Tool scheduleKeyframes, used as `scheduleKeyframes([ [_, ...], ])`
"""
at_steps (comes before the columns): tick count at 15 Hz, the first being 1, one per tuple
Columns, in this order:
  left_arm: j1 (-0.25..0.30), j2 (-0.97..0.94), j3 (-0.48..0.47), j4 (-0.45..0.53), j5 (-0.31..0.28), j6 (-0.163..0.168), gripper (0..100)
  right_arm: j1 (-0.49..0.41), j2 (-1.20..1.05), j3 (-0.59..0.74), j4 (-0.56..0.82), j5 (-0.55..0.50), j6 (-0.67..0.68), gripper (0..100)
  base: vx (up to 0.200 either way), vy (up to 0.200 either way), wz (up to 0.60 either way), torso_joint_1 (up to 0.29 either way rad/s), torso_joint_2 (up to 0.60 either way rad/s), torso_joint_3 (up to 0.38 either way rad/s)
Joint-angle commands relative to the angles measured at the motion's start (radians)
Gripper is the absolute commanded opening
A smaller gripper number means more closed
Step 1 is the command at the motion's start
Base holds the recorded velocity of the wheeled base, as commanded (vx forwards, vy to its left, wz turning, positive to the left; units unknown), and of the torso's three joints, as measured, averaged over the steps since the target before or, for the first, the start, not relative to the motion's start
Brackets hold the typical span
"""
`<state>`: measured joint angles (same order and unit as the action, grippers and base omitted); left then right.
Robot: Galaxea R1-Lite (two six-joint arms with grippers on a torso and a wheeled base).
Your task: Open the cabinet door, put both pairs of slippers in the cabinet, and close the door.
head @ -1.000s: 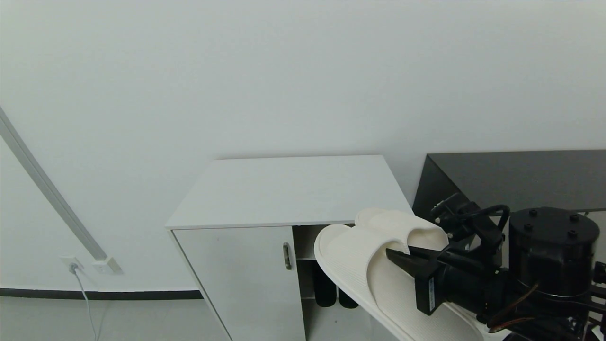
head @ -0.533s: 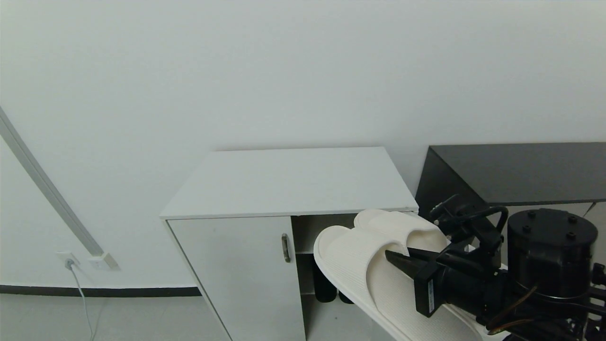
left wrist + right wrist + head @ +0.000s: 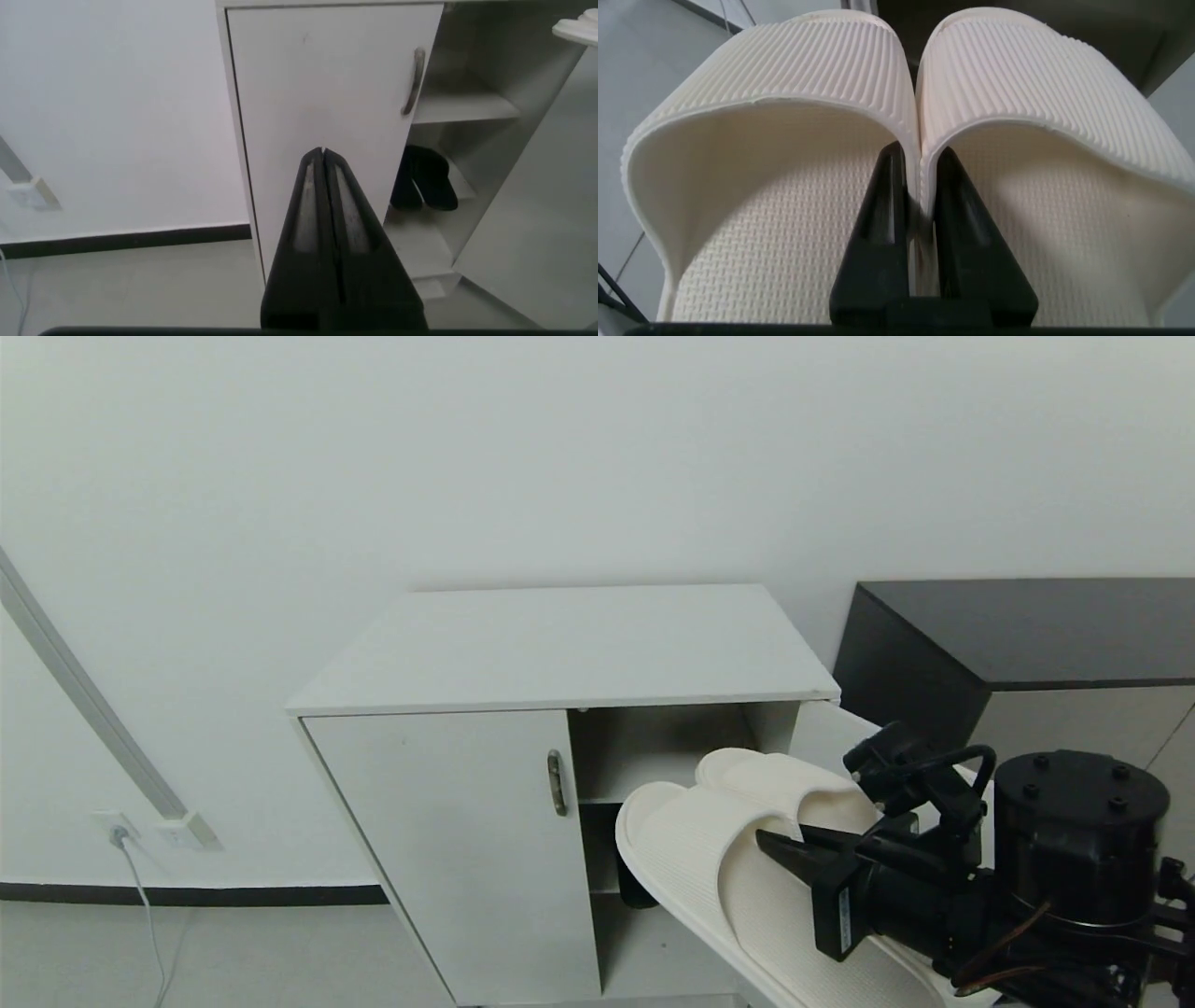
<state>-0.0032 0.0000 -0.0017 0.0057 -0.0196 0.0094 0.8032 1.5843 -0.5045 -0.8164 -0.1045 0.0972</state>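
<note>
The right pincer (image 3: 775, 845) is clamped on the adjoining inner strap edges of a pair of cream ribbed foam slippers (image 3: 709, 859), held side by side in the air at the near right, just in front of the white wooden cabinet (image 3: 560, 644). Their long axis runs from near right to far left, toes pointing at the cabinet's open right half. A pair of black slippers (image 3: 425, 179) lies on a lower shelf inside. The cabinet's left door (image 3: 448, 840) is closed. The left pincer (image 3: 323, 154) is closed and empty, facing that door.
</note>
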Motion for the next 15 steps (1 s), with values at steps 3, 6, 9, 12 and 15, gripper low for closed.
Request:
scheduleKeyframes([
  [3, 0.000, 0.000, 0.000, 0.000, 0.001, 0.000, 0, 0.002, 0.003, 0.003, -0.001, 0.000, -0.001, 0, 0.000, 0.000, 0.00, -0.198, 0.51, 0.321],
  [6, 0.000, 0.000, 0.000, 0.000, 0.001, 0.000, 0, 0.004, -0.001, 0.009, -0.006, 0.000, -0.001, 0, 0.000, 0.000, 0.00, -0.181, 0.50, 0.320],
  [9, 0.000, 0.000, 0.000, 0.000, 0.001, -0.002, 0, 0.005, 0.003, 0.026, -0.041, 0.000, -0.005, 0, 0.000, 0.000, 0.00, -0.160, 0.50, 0.328],
  [12, 0.000, 0.000, 0.000, 0.000, 0.001, 0.000, 0, 0.007, 0.003, 0.027, -0.041, -0.001, -0.005, 0, 0.000, 0.000, 0.00, -0.129, 0.48, 0.339],
  [15, 0.000, 0.000, 0.000, 0.000, 0.001, -0.002, 0, 0.011, 0.003, 0.032, -0.041, -0.001, -0.005, 0, 0.000, 0.000, 0.00, -0.105, 0.46, 0.349],
])
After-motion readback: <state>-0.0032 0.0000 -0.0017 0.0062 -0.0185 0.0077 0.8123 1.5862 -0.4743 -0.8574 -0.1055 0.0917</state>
